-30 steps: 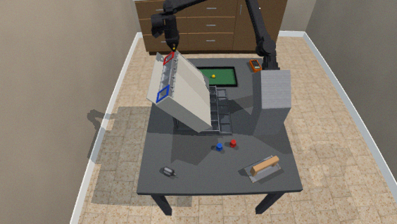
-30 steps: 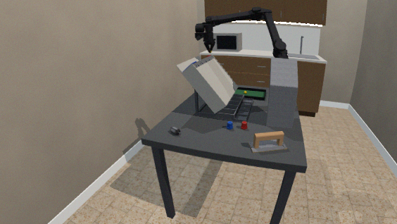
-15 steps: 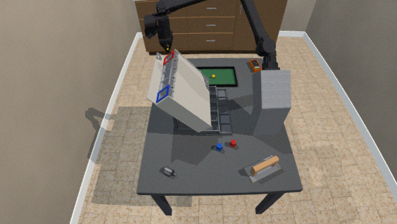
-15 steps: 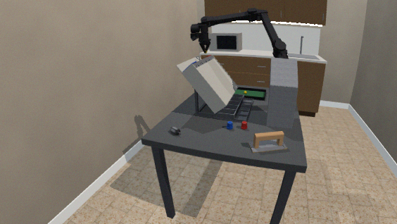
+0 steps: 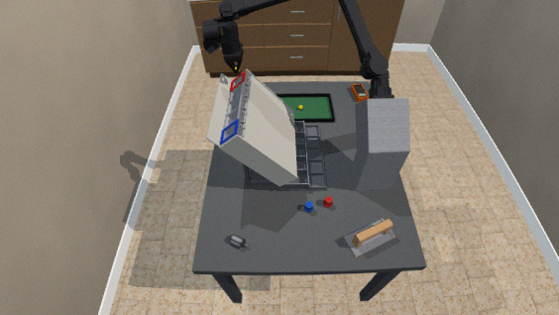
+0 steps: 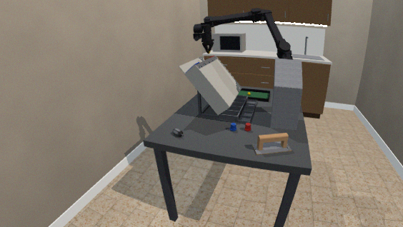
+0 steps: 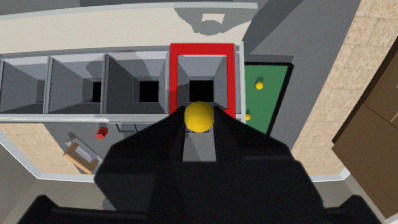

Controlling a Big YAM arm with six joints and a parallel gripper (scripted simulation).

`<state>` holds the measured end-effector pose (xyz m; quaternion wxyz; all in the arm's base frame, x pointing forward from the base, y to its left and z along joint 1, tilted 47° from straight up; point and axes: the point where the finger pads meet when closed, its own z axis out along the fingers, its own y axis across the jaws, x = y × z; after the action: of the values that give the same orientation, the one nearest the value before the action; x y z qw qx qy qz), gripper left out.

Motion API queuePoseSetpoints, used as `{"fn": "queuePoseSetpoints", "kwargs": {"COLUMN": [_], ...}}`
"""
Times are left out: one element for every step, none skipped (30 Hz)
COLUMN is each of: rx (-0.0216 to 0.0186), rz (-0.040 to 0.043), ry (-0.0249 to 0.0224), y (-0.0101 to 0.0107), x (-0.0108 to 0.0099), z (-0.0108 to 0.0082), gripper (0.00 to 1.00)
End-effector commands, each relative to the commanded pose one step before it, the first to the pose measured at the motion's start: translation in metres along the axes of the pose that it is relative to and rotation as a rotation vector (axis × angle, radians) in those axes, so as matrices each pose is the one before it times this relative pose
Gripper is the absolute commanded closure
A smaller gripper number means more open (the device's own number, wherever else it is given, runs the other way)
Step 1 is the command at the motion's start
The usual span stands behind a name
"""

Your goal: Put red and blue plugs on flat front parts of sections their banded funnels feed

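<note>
Held a yellow marble [image 7: 199, 116] clamped in the jaws of the gripper [image 7: 199, 131], poised directly above the red-banded funnel [image 7: 202, 48], apparently for a close drop to reveal its outlet. Left red plug [image 5: 328, 201] and blue plug [image 5: 308, 206] waiting on the surface [image 5: 297, 248].

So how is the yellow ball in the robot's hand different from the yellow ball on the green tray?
The held ball is pinched in the hand up in the air, above the red-banded funnel; the tray ball lies free on the green tray, down on the table. The held ball is at the chute's upper end, the tray ball behind its lower end. Both are yellow, round and look alike.
</note>
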<state>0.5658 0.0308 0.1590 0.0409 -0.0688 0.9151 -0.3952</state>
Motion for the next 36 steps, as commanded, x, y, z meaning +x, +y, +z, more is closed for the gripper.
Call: {"fn": "queuePoseSetpoints", "kwargs": {"rx": [-0.00145, 0.00000, 0.00000, 0.00000, 0.00000, 0.00000, 0.00000, 0.00000, 0.00000, 0.00000, 0.00000, 0.00000, 0.00000, 0.00000, 0.00000, 0.00000, 0.00000, 0.00002, 0.00014, 0.00034, 0.00033, -0.00094, 0.00000, 0.00000, -0.00186, 0.00256, 0.00257, 0.00103, 0.00009, 0.00013, 0.00013, -0.00005, -0.00038, -0.00053, -0.00128, -0.00161], "rz": [0.02066, 0.00000, 0.00000, 0.00000, 0.00000, 0.00000, 0.00000, 0.00000, 0.00000, 0.00000, 0.00000, 0.00000, 0.00000, 0.00000, 0.00000, 0.00000, 0.00000, -0.00004, -0.00016, 0.00075, 0.00131, 0.00778, 0.00000, 0.00000, 0.00230, -0.00979, -0.01607, -0.00586, -0.00152, -0.00194, -0.00001, -0.00001, 0.00313, 0.00464, 0.00654, -0.00088], "ry": [-0.01820, 0.00000, 0.00000, 0.00000, 0.00000, 0.00000, 0.00000, 0.00000, 0.00000, 0.00000, 0.00000, 0.00000, 0.00000, 0.00000, 0.00000, 0.00000, 0.00000, 0.00024, 0.00152, 0.00370, 0.00250, -0.00727, 0.00000, 0.00000, -0.01271, 0.01810, 0.01661, 0.00543, 0.00144, 0.00183, 0.00001, 0.00002, -0.00291, -0.00431, -0.01440, -0.02061], "y": [-0.01617, 0.00000, 0.00000, 0.00000, 0.00000, 0.00000, 0.00000, 0.00000, 0.00000, 0.00000, 0.00000, 0.00000, 0.00000, 0.00000, 0.00000, 0.00000, 0.00000, -0.00011, -0.00072, -0.00175, -0.00090, 0.00062, 0.00000, 0.00000, 0.00391, 0.00183, 0.00477, 0.00189, 0.00055, 0.00077, -0.00030, -0.00024, -0.00191, -0.00269, -0.00221, 0.00216], "x": [-0.01179, 0.00000, 0.00000, 0.00000, 0.00000, 0.00000, 0.00000, 0.00000, 0.00000, 0.00000, 0.00000, 0.00000, 0.00000, 0.00000, 0.00000, 0.00000, 0.00000, 0.00002, 0.00010, 0.00026, 0.00010, -0.00235, 0.00000, 0.00000, -0.00287, 0.00604, 0.00675, 0.00164, -0.00016, -0.00015, -0.00013, -0.00013, -0.00008, -0.00004, -0.00323, -0.00414], "z": [-0.01094, 0.00000, 0.00000, 0.00000, 0.00000, 0.00000, 0.00000, 0.00000, 0.00000, 0.00000, 0.00000, 0.00000, 0.00000, 0.00000, 0.00000, 0.00000, 0.00000, 0.00017, 0.00106, 0.00258, 0.00223, 0.00158, 0.00000, 0.00000, -0.00120, 0.00977, 0.00869, 0.00458, 0.00314, 0.00335, 0.00229, 0.00211, 0.00027, -0.00081, -0.00579, -0.00968], "gripper": [1.00, 1.00, 1.00, 1.00, 1.00, 1.00, 1.00, 1.00, 1.00, 1.00, 1.00, 1.00, 1.00, 1.00, 1.00, 1.00, 1.00, 1.00, 1.00, 1.00, 1.00, 1.00, 1.00, 1.00, 1.00, 1.00, 1.00, 1.00, 1.00, 1.00, 1.00, 1.00, 1.00, 1.00, 1.00, 1.00]}}
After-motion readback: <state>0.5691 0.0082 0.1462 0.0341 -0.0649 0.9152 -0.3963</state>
